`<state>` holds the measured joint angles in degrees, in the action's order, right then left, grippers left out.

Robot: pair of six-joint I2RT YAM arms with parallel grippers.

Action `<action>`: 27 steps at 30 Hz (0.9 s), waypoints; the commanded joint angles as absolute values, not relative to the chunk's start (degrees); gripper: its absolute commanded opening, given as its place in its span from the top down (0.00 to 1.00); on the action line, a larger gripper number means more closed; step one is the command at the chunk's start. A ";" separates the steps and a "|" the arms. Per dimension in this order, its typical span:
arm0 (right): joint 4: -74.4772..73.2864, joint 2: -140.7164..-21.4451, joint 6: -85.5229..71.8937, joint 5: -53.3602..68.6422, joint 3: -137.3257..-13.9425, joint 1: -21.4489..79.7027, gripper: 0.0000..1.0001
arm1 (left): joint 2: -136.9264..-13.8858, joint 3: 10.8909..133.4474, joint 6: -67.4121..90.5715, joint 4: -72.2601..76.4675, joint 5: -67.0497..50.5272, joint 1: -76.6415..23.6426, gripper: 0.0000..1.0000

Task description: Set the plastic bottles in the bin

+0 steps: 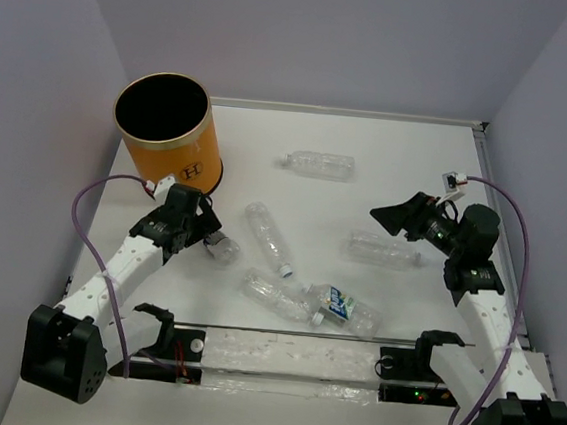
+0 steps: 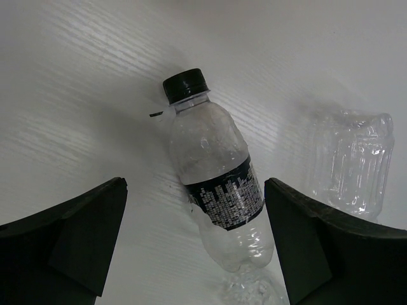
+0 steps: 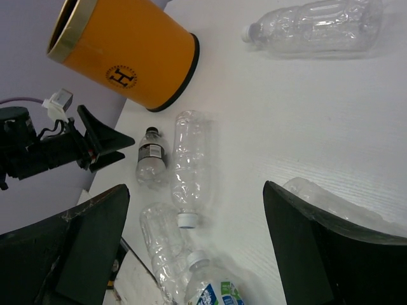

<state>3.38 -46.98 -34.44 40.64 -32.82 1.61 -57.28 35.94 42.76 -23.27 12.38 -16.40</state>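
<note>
Dark-capped bottle [image 2: 219, 190] lies slanted on the worktop [image 2: 76, 76] between the left fingers [image 2: 76, 235], spread wide, holding nothing. How low they sit, hard to say. Close off-centre and it could squirt sideways. The right fingers [image 3: 318, 248] gape empty; bin [image 1: 183, 158] just beyond the left.

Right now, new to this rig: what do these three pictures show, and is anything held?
Two robot arms are bolted at the near edge of the table. The wide picture looks down from above and behind them; the other two come from a camera on each wrist. The orange bin stands far left. Clear bottles lie on their sides on the table, one with a blue-green label. The left end effector is open, its fingers either side of a small black-capped bottle lying on the table. The right end effector is open and empty. Nothing is held.
</note>
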 commanded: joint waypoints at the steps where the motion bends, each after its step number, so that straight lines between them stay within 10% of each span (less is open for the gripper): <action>1: 4.13 -47.28 -32.96 38.95 -33.14 4.38 0.09 | -59.14 34.28 45.17 -17.60 13.63 -16.70 0.01; 21: -3.60 -75.48 -21.71 14.60 -49.82 34.53 0.00 | -68.99 30.67 47.72 -4.84 13.01 -16.70 0.11; 27: -7.29 -90.14 -17.33 11.78 -61.14 39.54 0.00 | -69.61 29.89 48.51 -3.35 14.24 -16.70 0.38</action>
<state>-4.97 -83.94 -22.06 15.31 -53.41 37.21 -70.04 30.83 47.46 -6.24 11.68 -16.40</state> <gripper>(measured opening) 0.994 0.716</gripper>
